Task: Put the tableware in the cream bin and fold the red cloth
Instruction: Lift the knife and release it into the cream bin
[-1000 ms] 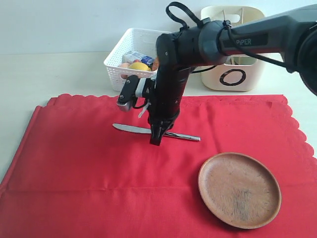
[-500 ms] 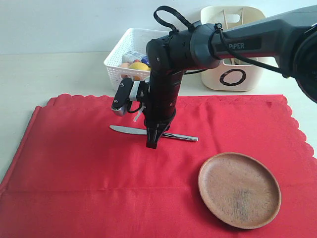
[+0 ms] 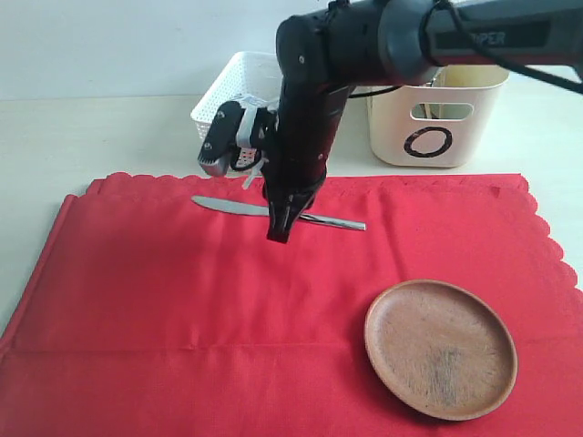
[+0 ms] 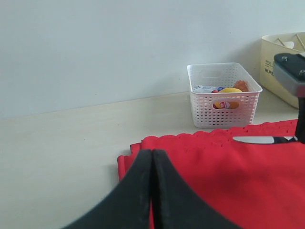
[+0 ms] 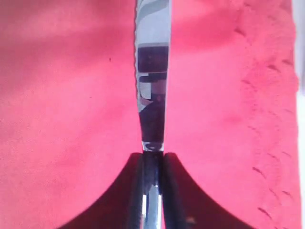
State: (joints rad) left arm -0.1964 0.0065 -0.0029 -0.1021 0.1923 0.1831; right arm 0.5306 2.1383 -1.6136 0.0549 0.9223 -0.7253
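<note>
The metal knife (image 3: 228,206) hangs level just above the red cloth (image 3: 164,309), its handle clamped in my right gripper (image 3: 281,229), which points straight down. From the right wrist, the blade (image 5: 152,71) runs out from between the shut fingers (image 5: 135,191) over the cloth (image 5: 71,95). The round brown wooden plate (image 3: 441,348) lies on the cloth's near right part. Behind the cloth at the right stands the cream bin (image 3: 437,127). My left gripper (image 4: 151,153) is shut on nothing, high by a corner of the cloth (image 4: 214,176); the exterior view does not show it.
A white perforated basket (image 3: 223,102) holding food stands behind the cloth, left of the cream bin, partly hidden by the right arm. The left wrist view shows the basket (image 4: 224,102), the knife tip (image 4: 257,139) and bare pale tabletop (image 4: 57,157).
My right gripper has risen and shifted slightly left and back, carrying the knife up off the cloth.
</note>
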